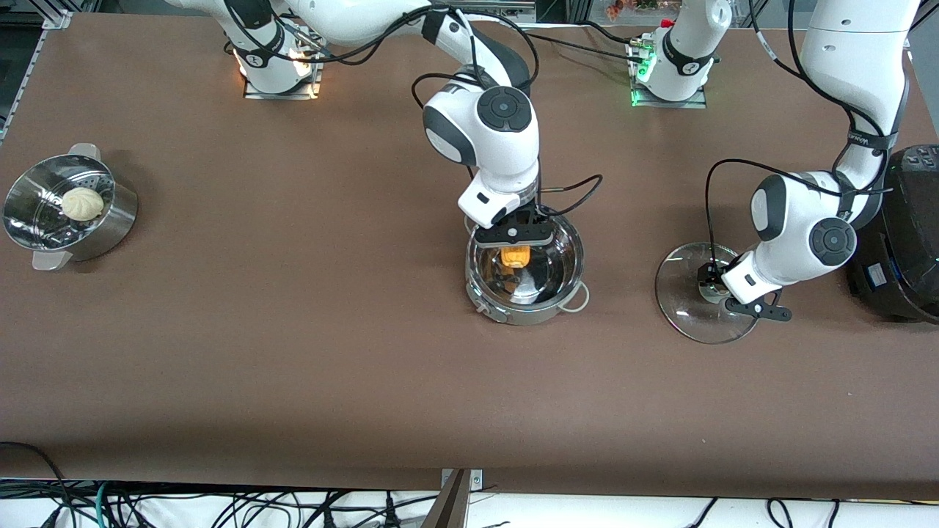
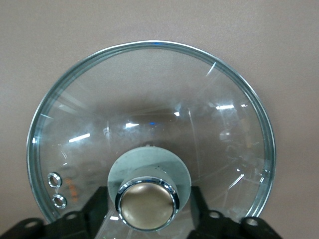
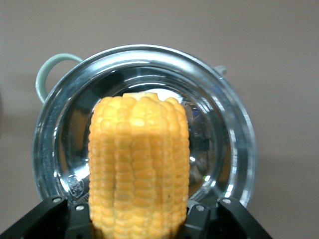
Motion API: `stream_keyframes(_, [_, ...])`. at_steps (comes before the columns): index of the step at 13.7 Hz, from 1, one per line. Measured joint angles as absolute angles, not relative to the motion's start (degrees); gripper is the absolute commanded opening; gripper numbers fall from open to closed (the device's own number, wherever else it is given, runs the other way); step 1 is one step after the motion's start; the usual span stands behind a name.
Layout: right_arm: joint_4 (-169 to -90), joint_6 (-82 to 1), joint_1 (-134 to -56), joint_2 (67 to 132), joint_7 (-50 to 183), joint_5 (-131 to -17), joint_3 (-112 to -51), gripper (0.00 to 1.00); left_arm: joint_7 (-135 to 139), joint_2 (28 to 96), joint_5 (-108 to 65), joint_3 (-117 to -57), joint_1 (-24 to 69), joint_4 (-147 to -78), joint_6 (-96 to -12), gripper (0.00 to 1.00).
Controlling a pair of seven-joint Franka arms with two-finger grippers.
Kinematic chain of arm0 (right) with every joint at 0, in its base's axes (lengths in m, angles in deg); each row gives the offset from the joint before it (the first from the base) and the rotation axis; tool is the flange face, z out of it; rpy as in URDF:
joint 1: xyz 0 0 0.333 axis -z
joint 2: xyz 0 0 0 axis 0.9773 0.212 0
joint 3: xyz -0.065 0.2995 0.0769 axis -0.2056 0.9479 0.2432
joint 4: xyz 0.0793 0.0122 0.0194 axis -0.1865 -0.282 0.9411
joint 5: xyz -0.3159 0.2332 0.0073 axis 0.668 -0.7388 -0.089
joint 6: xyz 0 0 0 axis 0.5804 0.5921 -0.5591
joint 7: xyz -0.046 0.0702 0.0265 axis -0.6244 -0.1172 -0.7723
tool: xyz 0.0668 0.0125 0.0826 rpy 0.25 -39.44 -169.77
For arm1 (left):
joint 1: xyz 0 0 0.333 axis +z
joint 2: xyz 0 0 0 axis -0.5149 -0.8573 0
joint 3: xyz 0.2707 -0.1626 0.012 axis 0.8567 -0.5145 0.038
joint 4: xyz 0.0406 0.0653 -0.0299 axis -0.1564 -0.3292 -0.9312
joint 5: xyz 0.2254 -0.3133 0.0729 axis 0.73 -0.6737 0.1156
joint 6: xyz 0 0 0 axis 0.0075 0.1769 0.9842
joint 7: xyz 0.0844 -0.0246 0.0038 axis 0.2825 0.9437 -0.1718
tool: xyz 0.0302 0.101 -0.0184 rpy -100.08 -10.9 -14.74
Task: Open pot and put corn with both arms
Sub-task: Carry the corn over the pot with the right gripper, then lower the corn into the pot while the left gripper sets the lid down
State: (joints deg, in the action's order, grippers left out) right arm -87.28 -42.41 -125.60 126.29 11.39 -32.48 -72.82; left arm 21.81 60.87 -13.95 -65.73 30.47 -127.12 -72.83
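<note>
White arms (image 1: 484, 132), black joints, cables

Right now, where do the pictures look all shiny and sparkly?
Front view: the pot mirrors the room lights, and so does the steamer bowl. Left wrist view: white streaks of glare cross the glass lid, and its knob gleams. Right wrist view: the pot's inside glints around the corn, which is bright at its far end and shadowed nearer the gripper.

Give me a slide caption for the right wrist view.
Right gripper holds the corn upright over the open pot, ready to lower it in.
</note>
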Motion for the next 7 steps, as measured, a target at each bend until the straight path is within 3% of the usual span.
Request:
stream_keyframes(5, [-86.5, -43.3, -126.6, 127.2, 11.4, -32.5, -73.0, 0.01, 21.8, 66.5, -14.0, -65.7, 30.5, -130.9, -72.4, 1.00])
stream_keyframes(7, [-86.5, -43.3, -126.6, 127.3, 11.4, -32.5, -73.1, 0.17, 21.8, 73.1, -14.0, -65.6, 30.6, -133.8, -70.9, 1.00])
